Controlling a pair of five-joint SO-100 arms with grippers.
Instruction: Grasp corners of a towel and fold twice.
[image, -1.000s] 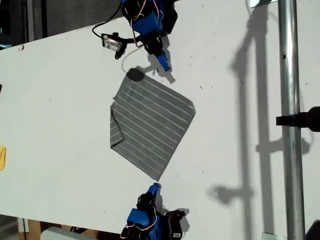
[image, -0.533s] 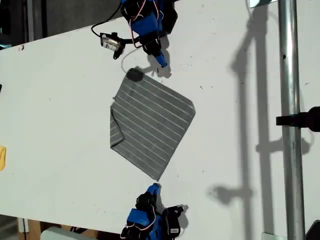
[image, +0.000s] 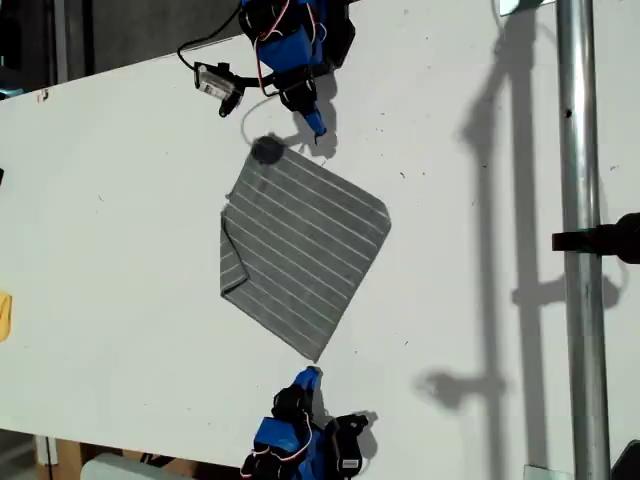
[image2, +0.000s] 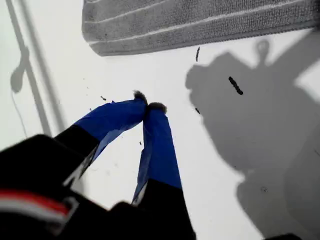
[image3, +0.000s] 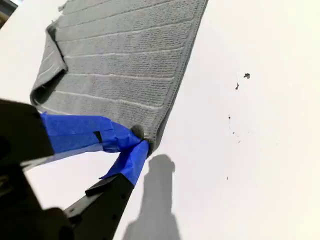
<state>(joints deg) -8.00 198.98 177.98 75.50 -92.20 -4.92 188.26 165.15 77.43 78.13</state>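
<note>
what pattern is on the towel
Grey with thin, evenly spaced white stripes on the towel; clearest in the exterior view.

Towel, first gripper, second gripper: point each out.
towel (image: 300, 245), exterior view, middle of the striped cloth.
my first gripper (image2: 148, 107), first wrist view, between its touching tips.
my second gripper (image3: 140, 138), second wrist view, between its tips.

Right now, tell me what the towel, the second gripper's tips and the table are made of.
Towel: soft matte woven cloth, ribbed weave visible. My second gripper: tips look wrapped in creased blue tape. Table: smooth white board, probably laminate, faintly speckled.
</note>
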